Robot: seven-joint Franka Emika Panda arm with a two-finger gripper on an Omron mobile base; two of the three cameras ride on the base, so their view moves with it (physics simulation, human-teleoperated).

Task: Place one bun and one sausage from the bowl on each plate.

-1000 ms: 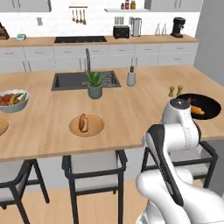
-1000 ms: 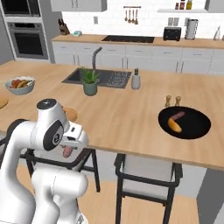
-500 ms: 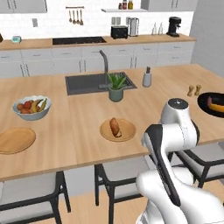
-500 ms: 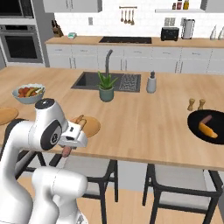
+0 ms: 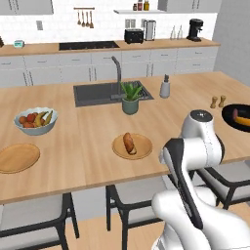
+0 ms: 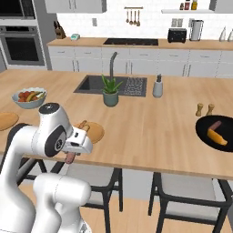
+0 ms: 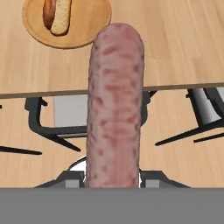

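Claw: our claw (image 6: pixel 69 156) is clamped on a sausage (image 7: pixel 114 105), which hangs just off the worktop's near edge in the right base view and stands straight up the middle of the hand view.

Near plate: in the hand view, at about 11 o'clock from the sausage, a wooden plate (image 7: pixel 83 33) already carries a bun but no sausage; in the left base view that same plate (image 5: pixel 141 149) lies at 10 o'clock from the arm.

Second plate: an unfilled wooden plate (image 5: pixel 19 157) lies on the worktop (image 5: pixel 88 141) at 9 o'clock, near the far left edge, with the pale fruit bowl (image 5: pixel 35 120) just behind it.

Bowl: the black bowl (image 6: pixel 218 132) sits at 3 o'clock in the right base view and holds one more sausage and a bun (image 6: pixel 216 137).

Change: over the last second the whole scene has slid rightward in both base views, so we judge the base has driven left; the things on the worktop have not moved, and our grip has stayed as it was.

Meaning: we judge neither plate is fully served, and this sausage is meant for the near plate; the unfilled plate would follow.
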